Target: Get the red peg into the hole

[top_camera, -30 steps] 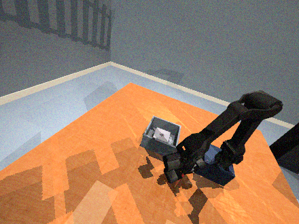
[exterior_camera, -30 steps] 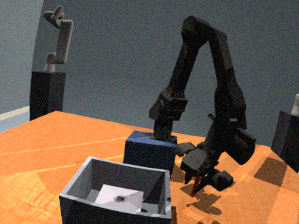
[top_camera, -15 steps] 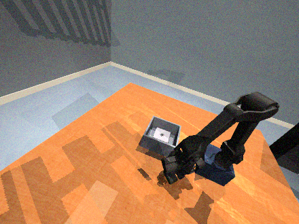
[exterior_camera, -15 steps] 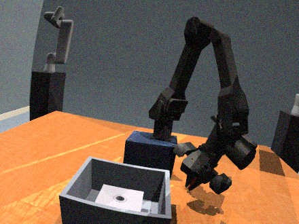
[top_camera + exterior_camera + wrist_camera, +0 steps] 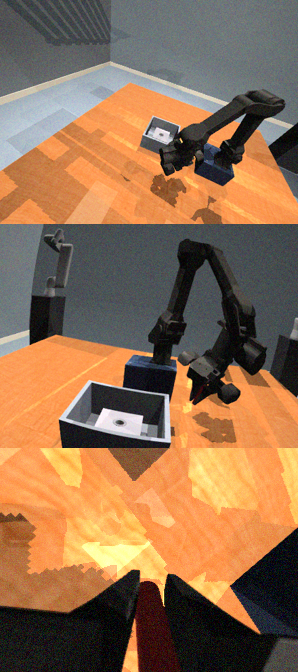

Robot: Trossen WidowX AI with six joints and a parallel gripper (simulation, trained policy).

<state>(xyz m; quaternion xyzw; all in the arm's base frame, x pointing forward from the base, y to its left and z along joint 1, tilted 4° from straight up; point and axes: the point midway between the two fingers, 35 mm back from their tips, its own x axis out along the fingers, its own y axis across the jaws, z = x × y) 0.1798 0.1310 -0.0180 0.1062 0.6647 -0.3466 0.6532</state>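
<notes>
My gripper is shut on the red peg. In the wrist view the peg lies between the fingers, its rounded end near the fingertips; in the exterior view only a slanted red sliver shows. The fingers hang above the table, to the right of the open grey box in the exterior view. The pale plate lies at the bottom of the box, and its round hole shows nothing standing in it. In the top view the arm hides the peg.
The blue block under the arm's base stands beside the gripper and behind the box in the exterior view. The box walls rise around the plate. The wooden table carries the arm's shadows.
</notes>
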